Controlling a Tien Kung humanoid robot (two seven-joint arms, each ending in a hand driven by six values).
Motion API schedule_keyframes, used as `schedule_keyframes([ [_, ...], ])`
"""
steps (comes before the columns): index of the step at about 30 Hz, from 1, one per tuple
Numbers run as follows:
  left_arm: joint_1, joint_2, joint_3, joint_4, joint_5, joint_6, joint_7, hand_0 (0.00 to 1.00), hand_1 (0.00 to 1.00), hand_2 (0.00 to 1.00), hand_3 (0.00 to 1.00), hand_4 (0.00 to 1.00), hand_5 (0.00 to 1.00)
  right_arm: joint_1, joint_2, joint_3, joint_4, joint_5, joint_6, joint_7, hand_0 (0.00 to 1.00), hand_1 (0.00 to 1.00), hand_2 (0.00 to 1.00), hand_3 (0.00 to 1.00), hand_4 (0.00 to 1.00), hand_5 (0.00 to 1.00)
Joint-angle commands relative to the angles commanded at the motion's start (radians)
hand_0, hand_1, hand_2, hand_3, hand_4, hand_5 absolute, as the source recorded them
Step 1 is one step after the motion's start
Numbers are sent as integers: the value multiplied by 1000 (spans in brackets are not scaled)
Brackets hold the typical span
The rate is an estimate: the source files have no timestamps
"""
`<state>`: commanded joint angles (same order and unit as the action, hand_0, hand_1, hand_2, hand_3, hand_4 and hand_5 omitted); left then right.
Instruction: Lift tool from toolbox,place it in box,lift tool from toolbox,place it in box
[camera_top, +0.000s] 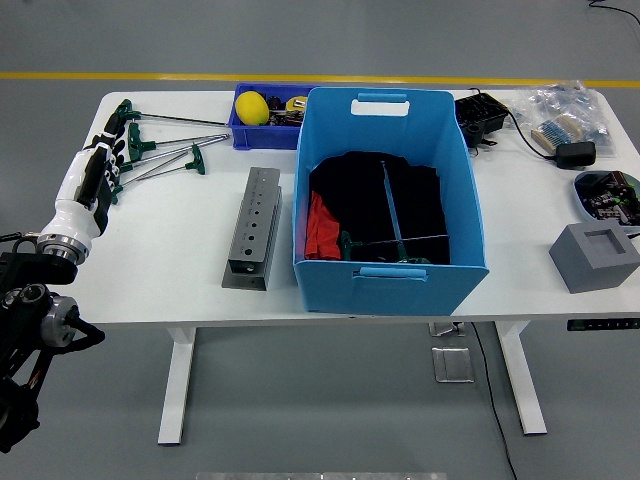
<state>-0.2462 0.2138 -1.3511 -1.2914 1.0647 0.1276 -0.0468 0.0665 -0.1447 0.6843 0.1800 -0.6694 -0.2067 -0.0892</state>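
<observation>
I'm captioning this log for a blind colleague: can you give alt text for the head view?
The robot's left hand reaches over the white table's left edge to the green T-handle wrenches. A large blue box at the centre holds dark cloth and two T-handle tools, with a grey metal rack beside it.
</observation>
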Motion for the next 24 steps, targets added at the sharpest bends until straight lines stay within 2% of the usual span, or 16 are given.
schedule_keyframes([
  [10, 4, -3, -5, 8, -16, -43, -20, 998, 998, 998, 998, 998, 998, -1, 0, 2, 0, -3, 2, -1, 674, 643, 722, 568, 821, 634],
  [16, 1, -2, -14, 8, -4, -65, -11, 998, 998, 998, 998, 998, 998, -2, 0, 2, 0, -7, 3, -2, 674, 643, 722, 568, 821, 634],
  [24, 1, -4, -18, 10, -4, -68, -8, 998, 998, 998, 998, 998, 998, 0, -1, -1, 0, 0, 2, 0, 674, 643, 722, 569, 822, 633],
])
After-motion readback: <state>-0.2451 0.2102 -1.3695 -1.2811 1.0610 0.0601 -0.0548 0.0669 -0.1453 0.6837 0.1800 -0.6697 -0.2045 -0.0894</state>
